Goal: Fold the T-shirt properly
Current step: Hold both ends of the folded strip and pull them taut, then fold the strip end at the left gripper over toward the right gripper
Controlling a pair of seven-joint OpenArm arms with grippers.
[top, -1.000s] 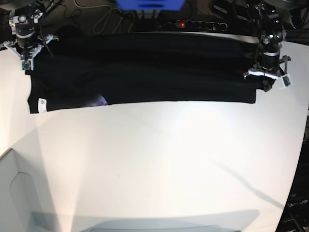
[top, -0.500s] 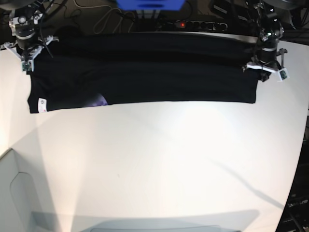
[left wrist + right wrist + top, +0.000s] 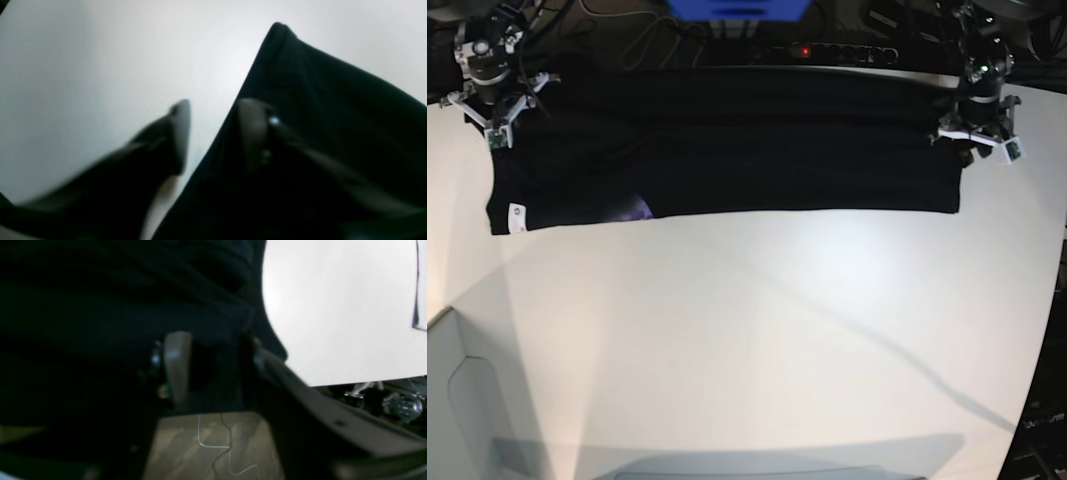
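Base view: T-shirt (image 3: 727,150) lies as a long dark band across far side of table (image 3: 757,340), near back edge; white tag (image 3: 515,213) and a bit of purple print (image 3: 632,208) show at its near corner on view's left.
Base, hands: your left hand (image 3: 976,138) sits over the end on view's right, right hand (image 3: 495,110) over the other end. One arm per end, prob. so the fold lands even and straight.
Left wrist view: left hand's fingers (image 3: 180,133) stand apart, one over bare table, the other over cloth edge; nothing pinched between them.
Right wrist view: right hand (image 3: 210,370) also parted, fingers (image 3: 176,366) over dark cloth at table's back edge. You hold nothing there.
Step, my guess: lengthwise fold laid down & let go; crosswise fold not yet done.
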